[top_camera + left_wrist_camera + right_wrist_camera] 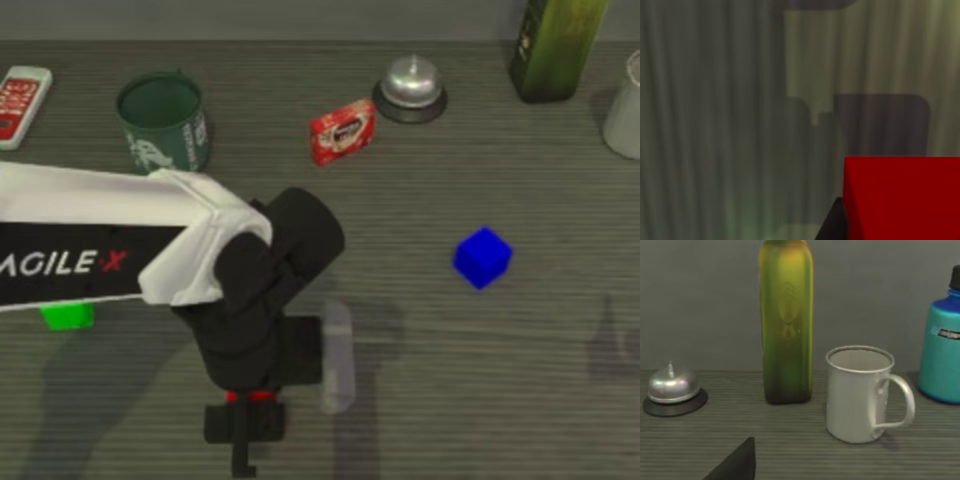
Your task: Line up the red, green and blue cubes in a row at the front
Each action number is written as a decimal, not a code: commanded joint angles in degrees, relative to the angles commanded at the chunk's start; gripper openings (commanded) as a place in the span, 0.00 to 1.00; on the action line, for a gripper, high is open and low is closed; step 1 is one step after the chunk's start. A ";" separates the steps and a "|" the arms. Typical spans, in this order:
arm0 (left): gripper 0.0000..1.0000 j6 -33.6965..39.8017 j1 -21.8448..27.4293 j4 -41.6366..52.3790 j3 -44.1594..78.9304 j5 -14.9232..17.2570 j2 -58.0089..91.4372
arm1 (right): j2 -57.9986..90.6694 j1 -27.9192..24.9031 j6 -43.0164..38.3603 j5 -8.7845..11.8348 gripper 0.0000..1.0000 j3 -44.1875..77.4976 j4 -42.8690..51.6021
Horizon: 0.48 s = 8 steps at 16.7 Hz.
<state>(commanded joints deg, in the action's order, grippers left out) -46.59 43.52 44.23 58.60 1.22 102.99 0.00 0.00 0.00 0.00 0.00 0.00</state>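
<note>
**Red cube in left pincer, low at front edge**

Going left to right across the top view:

- Far left, back: red-and-white packet (20, 103), clutter, not part of the row.
- Green cube (67, 316) at left, mostly hidden under the left arm; only a sliver showing. On the table, not yet at the front.
- Dark green mug (163, 122) behind it at the back, well apart.
- Left pincer (243, 428) reaching to the front of the table, pointing down. Clamped on the red cube (250, 396): thin red strip visible between the black fingers from above, red face filling the corner of the left wrist view (902, 197) with table close behind. Probably mid-placement: front spot fits the row's start. Cannot tell whether the cube touches the table yet.
- Small red packet (343, 131) and bell (410, 88) at back centre, out of the way.
- Blue cube (483, 257) right of centre, mid-table, free and unobstructed. Likely easiest for the right arm.
- Green bottle (555, 45) and white mug (625, 105) at back right.
- Right arm out of the top view, parked; its wrist view faces bottle, mug and a blue flask (942, 350). Pincer state: cannot tell.
</note>
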 joint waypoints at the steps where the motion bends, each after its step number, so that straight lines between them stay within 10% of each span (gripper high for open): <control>1: 0.45 0.00 0.00 0.00 0.00 0.00 0.00 | 0.00 0.00 0.00 0.00 1.00 0.00 0.00; 8: 0.98 0.00 0.00 0.00 0.00 0.00 0.00 | 0.00 0.00 0.00 0.00 1.00 0.00 0.00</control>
<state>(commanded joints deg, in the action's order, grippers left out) -46.59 43.52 44.23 58.60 1.22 102.99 0.00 0.00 0.00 0.00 0.00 0.00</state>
